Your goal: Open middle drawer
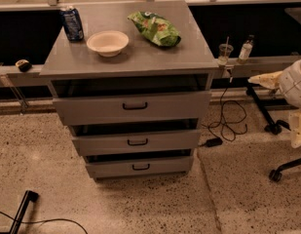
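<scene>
Your gripper hangs well right of the front right corner of the cabinet top, pointing left from your white arm.

No text, brand or number can be read anywhere. The blue can at the upper left of the bench and the green bag at upper centre carry print, but none of it can be made out. The gripper, at the right edge of the frame, shows no legible marking either.
</scene>
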`<state>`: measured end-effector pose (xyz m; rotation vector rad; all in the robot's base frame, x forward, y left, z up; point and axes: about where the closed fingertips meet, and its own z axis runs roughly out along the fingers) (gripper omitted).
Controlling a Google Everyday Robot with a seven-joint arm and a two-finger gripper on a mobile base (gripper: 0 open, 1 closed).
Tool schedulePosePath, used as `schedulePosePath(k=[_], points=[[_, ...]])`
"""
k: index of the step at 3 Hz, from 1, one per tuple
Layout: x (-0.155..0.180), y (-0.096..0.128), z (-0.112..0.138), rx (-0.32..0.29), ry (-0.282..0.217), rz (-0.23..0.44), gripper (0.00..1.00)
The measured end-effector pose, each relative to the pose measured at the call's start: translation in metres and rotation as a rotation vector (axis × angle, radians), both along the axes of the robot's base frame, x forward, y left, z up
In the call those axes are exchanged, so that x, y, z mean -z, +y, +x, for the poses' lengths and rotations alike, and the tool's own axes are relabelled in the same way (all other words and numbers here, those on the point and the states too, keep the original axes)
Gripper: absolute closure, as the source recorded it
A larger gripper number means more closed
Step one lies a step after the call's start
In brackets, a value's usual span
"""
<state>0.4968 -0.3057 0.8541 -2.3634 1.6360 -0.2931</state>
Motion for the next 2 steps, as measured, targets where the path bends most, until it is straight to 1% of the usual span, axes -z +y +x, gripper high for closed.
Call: schedulePosePath(k=[1,2], points=[[0.0,0.0,0.0,0.0,0.0,0.0,0.0],[0.037,0.041,0.026,-0.06,0.016,0.062,0.0]])
